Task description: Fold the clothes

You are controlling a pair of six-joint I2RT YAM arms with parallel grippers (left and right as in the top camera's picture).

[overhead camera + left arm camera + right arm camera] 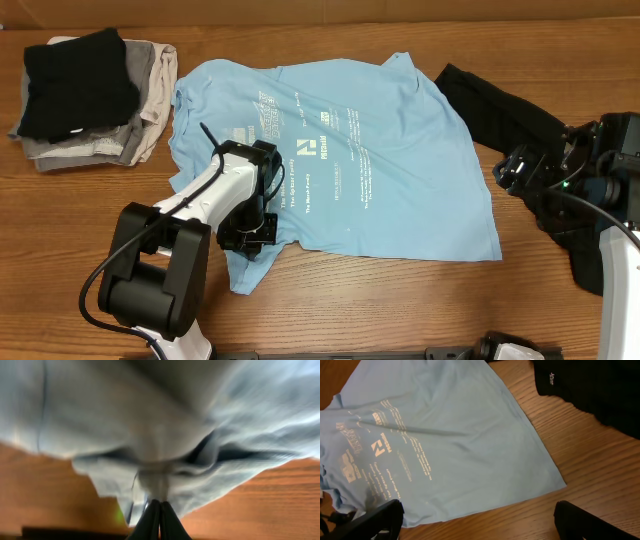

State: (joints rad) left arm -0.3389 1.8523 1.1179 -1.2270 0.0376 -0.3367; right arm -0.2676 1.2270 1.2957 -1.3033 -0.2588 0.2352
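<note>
1. Pinched shut, the left end effector holds nothing, just above the light blue T-shirt at the sleeve nearest its arm.
2. The T-shirt lies spread, print up, mid-desk.
3. The right end effector stands wide and holds nothing, over the black garment beside the shirt's right edge.
4. A stack of clothes sits far left.

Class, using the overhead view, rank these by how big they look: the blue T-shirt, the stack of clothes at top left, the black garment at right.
1. blue T-shirt, clearly the largest.
2-3. stack of clothes and black garment look alike. The right arm covers part of the garment, so these two stay unranked.
</note>
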